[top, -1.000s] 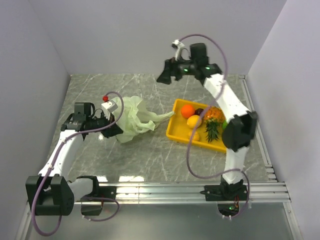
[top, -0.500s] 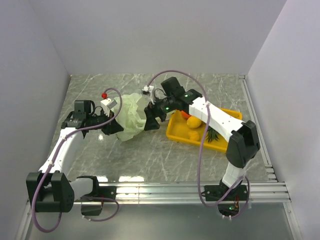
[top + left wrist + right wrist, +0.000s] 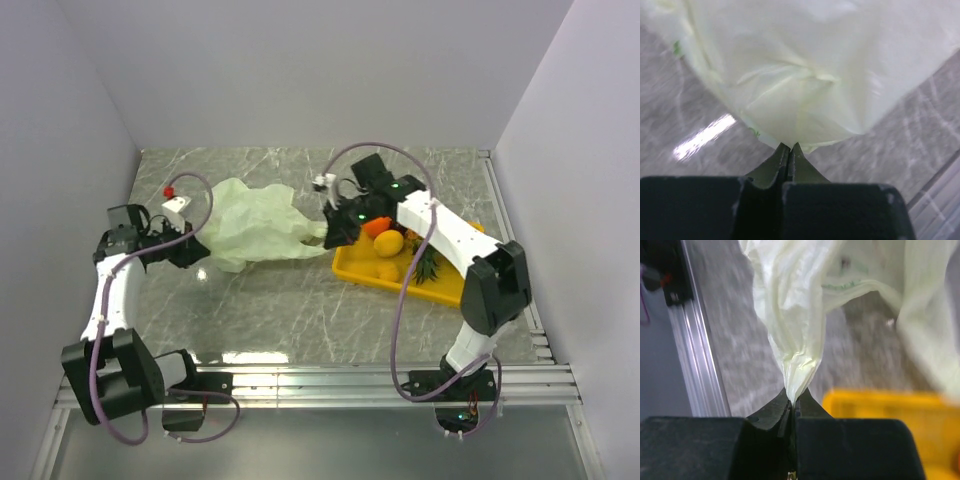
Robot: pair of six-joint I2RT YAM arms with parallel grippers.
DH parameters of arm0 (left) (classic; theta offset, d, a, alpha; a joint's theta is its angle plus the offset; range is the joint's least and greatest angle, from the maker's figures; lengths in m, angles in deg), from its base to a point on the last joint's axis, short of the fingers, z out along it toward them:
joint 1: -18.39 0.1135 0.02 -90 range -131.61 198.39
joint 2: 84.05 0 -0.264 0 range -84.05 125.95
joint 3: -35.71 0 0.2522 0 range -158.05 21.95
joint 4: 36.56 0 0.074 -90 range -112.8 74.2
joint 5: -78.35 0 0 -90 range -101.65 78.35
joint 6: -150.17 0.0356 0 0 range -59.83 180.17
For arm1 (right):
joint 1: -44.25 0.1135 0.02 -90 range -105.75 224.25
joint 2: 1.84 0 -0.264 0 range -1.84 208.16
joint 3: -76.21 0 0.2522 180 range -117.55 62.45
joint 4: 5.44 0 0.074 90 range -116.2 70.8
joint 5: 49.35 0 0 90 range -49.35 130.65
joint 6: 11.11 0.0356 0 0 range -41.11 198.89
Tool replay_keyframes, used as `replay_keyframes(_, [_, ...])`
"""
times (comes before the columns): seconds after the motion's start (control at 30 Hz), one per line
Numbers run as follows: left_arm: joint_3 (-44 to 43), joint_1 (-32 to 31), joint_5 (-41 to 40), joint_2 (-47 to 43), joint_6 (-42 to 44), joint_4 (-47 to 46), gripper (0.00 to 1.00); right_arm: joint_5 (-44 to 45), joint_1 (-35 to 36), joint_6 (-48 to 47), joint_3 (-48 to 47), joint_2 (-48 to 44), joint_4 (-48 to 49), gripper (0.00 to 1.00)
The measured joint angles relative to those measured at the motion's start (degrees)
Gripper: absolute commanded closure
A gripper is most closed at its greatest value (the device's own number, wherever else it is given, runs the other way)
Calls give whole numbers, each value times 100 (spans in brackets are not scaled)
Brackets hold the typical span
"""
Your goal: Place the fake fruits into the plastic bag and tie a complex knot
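Pale-green film is stretching between my two grippers. The plastic bag is spreading out over the bench, left of centre and toward the far side. My left gripper is clamping fully shut on a thin fold at the bag's left edge. My right gripper is pinching tight on a bunched, twisted end at its right side, just beside the yellow tray. The fake fruits are sitting in that tray on the right. None appears to be in the bag, and no knot is tied.

I am judging this to be the spreading step: getting a mouth open before any fruit goes in. To do it well I am aiming for gentle tension, since film this thin will likely tear or slip under a hard pull. Lifting one end, not dragging both apart, should let the layers part, and the opening should be facing the tray.

I am failing to make out where the mouth lies, whether each pinch has one layer or both, and whether the bag is resting on the bench or hanging above it. My right arm is covering part of the tray, so I am seeing only an orange ball, a lemon and a leafy piece clearly. Both wrist views are blurring at the edges.
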Motion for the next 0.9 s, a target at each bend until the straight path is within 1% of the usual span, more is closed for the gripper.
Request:
replay_keyframes(0.07, [-22, 321, -4, 144, 479, 190, 100, -4, -234, -455, 293, -280, -367, 100])
replay_keyframes(0.13, [-22, 483, -2, 271, 957, 433, 100, -17, -326, -855, 448, -446, -710, 100])
replay_keyframes(0.3, [122, 514, 15, 289, 1762, 616, 100, -155, -11, -1368, 509, -520, -1010, 100])
replay_keyframes(0.33, [136, 525, 33, 289, 1919, 680, 99, -170, 125, -1429, 509, -520, -1040, 74])
replay_keyframes(0.37, [136, 529, 59, 289, 2083, 748, 97, -190, 267, -1451, 507, -520, -1067, 57])
replay_keyframes(0.4, [133, 533, 98, 289, 2251, 835, 88, -201, 435, -1497, 503, -520, -1091, 44])
replay_keyframes(0.43, [131, 535, 118, 289, 2420, 931, 84, -212, 601, -1556, 496, -520, -1123, 23])
replay_keyframes(0.47, [120, 533, 140, 289, 2653, 1080, 79, -212, 708, -1598, 476, -520, -1156, 22])
replay_keyframes(0.53, [96, 533, 142, 282, 3029, 1362, 79, -221, 916, -1655, 431, -520, -1191, 20])
replay_keyframes(0.57, [81, 535, 136, 275, 3233, 1495, 81, -210, 931, -1663, 409, -531, -1200, 20])
replay_keyframes(0.6, [79, 540, 129, 264, 3414, 1582, 88, -175, 890, -1668, 404, -553, -1198, 20])
replay_keyframes(0.63, [79, 544, 125, 260, 3523, 1639, 90, -133, 817, -1672, 404, -573, -1200, 17])
replay_keyframes(0.7, [79, 588, 90, 260, 3790, 1681, 95, -33, 518, -1711, 404, -662, -1191, 16])
replay_keyframes(0.73, [79, 616, 85, 269, 3901, 1668, 94, 26, 321, -1727, 402, -723, -1169, 16])
replay_keyframes(0.77, [76, 658, 85, 302, 4046, 1650, 94, 76, 138, -1729, 400, -785, -1141, 16])
replay_keyframes(0.8, [72, 682, 87, 337, 4157, 1646, 87, 120, -20, -1718, 396, -855, -1088, 16])
replay_keyframes(0.83, [55, 715, 87, 428, 4343, 1626, 81, 258, -190, -1672, 396, -946, -955, 13])
replay_keyframes(0.9, [-9, 758, 90, 651, 4597, 1598, 78, 533, -389, -1550, 413, -1115, -529, 13])
